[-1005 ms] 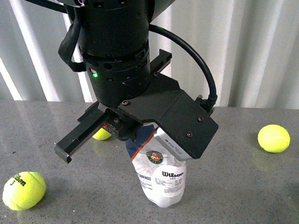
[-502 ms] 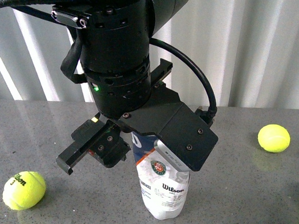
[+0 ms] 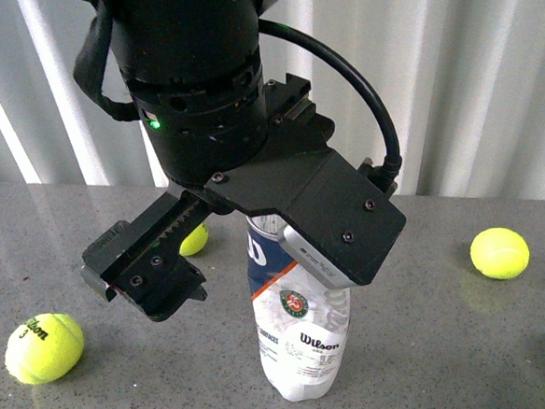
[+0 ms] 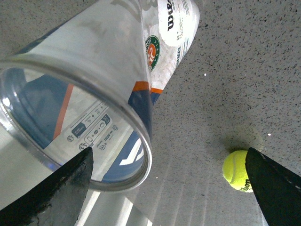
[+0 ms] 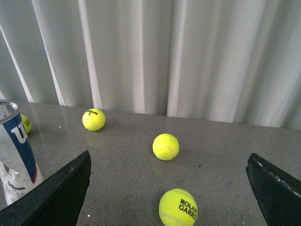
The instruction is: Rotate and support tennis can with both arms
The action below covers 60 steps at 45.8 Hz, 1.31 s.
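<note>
The tennis can [image 3: 300, 324] stands upright on the grey table, its open metal rim up and its Wilson label facing me. My left arm [image 3: 200, 97] hangs over it from above and hides the can's top. In the left wrist view the can [image 4: 108, 70] is very close, its rim [image 4: 143, 141] beside one finger. The left gripper [image 4: 169, 188] is open and grips nothing. The right gripper [image 5: 168, 181] is open over the table, well away from the can [image 5: 16, 150], which shows at that view's edge.
Yellow tennis balls lie loose on the table [image 3: 432, 343]: one at the front left [image 3: 44, 347], one behind the can [image 3: 193, 238], one on the right [image 3: 498, 251]. More balls [image 5: 165, 146] [image 5: 178, 207] lie between the right gripper's fingers. A white curtain [image 3: 451, 80] backs the table.
The can has gone from leaning to standing upright. The left arm has lifted and turned a little, and its finger on the left has swung out wider.
</note>
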{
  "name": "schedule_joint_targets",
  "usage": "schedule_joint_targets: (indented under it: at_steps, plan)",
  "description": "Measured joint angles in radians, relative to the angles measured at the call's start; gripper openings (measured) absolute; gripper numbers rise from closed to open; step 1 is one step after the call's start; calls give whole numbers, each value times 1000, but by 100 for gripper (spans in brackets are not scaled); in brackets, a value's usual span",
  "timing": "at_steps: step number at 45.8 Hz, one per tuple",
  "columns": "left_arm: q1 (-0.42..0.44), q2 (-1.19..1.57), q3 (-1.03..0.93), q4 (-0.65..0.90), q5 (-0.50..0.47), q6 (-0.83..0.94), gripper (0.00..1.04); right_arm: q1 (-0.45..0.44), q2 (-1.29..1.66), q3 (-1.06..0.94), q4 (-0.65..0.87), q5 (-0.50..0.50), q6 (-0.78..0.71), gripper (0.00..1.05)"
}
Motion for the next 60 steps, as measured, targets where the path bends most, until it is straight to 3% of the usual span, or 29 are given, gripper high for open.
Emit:
schedule_joint_targets:
  at_steps: [10,14,24,28,37,39,40,41,44,47,52,60]
  plan:
    - [10,-107,-7,31,173,-105,98,0,0,0,0,0,0,98]
    - [49,-211,-47,103,288,-175,98,0,0,0,0,0,0,98]
    - [262,-475,-233,378,561,-470,98,0,0,0,0,0,0,98]
    - [418,-618,-378,526,682,-704,98,0,0,0,0,0,0,98]
    - [632,-807,-686,790,768,-1103,98,0,0,0,0,0,0,98]
    - [647,-832,-759,857,729,-1188,97,0,0,0,0,0,0,98]
    - [630,-852,-821,956,599,-1270,92,0,0,0,0,0,0,98]
    - [624,-859,-843,990,576,-1298,90,0,0,0,0,0,0,98]
    - [603,-893,-959,1155,354,-1455,79,0,0,0,0,0,0,98]
    - [595,-920,-1030,1236,251,-1557,70,0,0,0,0,0,0,98]
    - [595,-976,-1127,1295,198,-1644,53,0,0,0,0,0,0,98]
    - [594,-1065,-1259,1328,199,-1692,19,0,0,0,0,-1,0,98]
